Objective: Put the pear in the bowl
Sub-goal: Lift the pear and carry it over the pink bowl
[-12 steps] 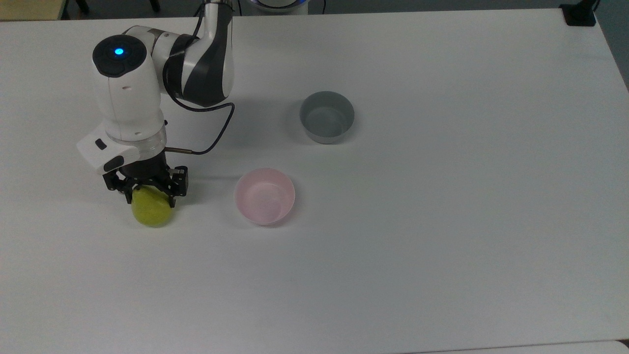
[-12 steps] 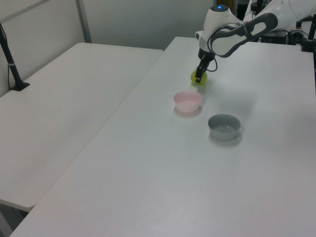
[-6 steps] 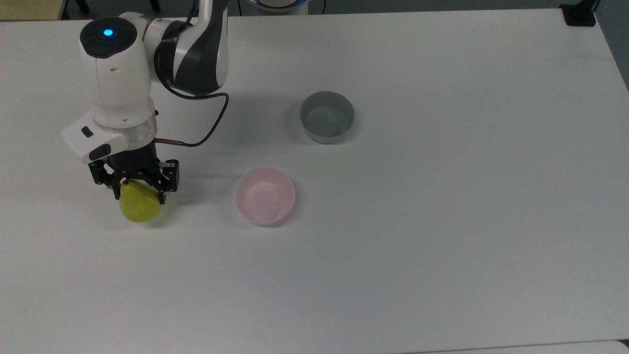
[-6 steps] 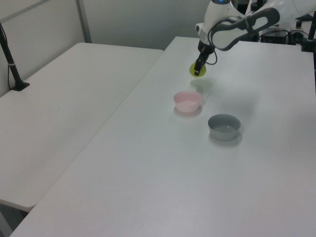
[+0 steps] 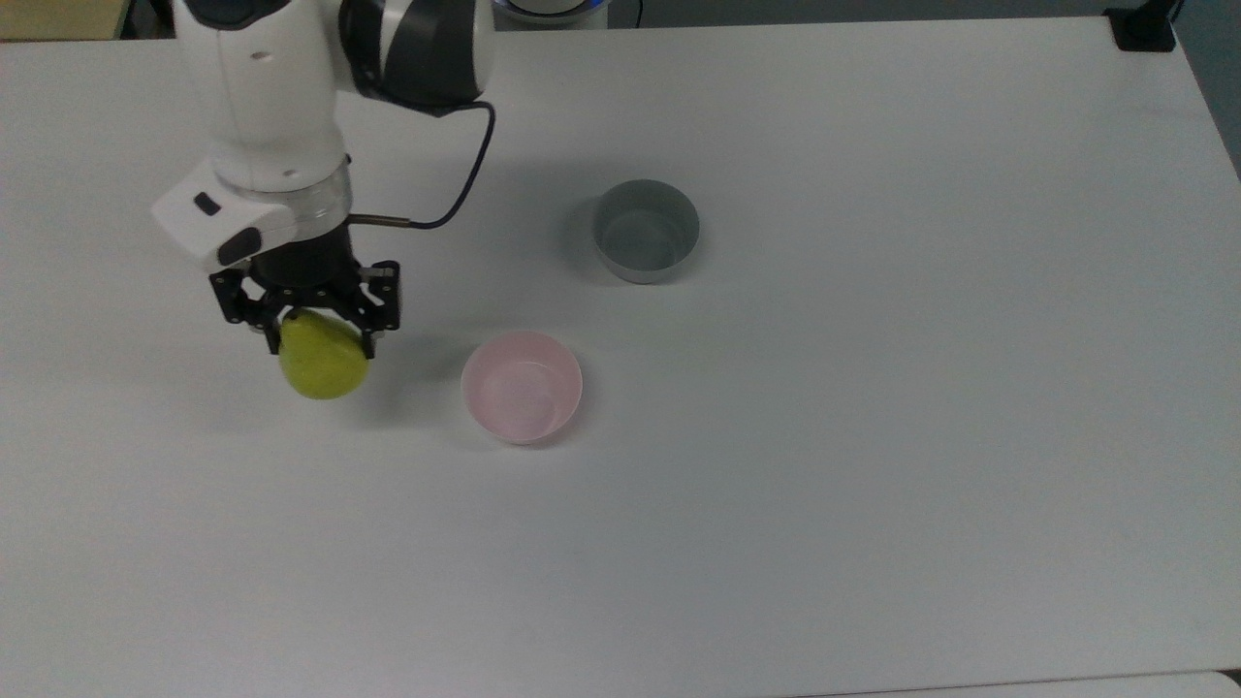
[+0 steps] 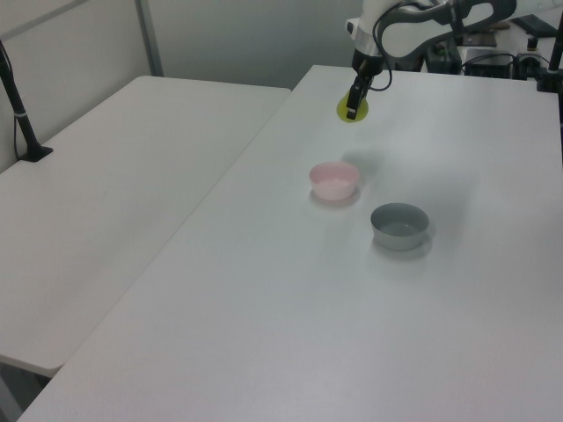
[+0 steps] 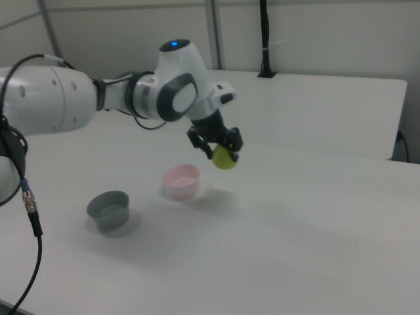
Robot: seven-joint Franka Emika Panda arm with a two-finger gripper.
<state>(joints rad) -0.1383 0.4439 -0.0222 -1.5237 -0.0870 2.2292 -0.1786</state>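
Note:
My gripper (image 5: 320, 334) is shut on the yellow-green pear (image 5: 323, 366), holding it in the air above the white table (image 5: 873, 436). In the right view the pear (image 7: 225, 159) hangs under the gripper (image 7: 220, 147), higher than the rim of the pale pink bowl (image 7: 181, 180) and to the right view's right of it. In the top view the pink bowl (image 5: 522, 386) stands empty to the right of the pear. The left view has the pear (image 6: 350, 112) beyond the pink bowl (image 6: 334, 180), with the gripper (image 6: 354, 104) on it.
A grey, deeper bowl (image 5: 646, 231) stands empty past the pink one, toward the top view's upper right. A black cable (image 5: 456, 199) loops from the arm's wrist. A second white table (image 6: 114, 176) lies along the left view's left.
The gripper has risen with the pear, lifting it well off the table, and has shifted toward the pink bowl over the last half second.

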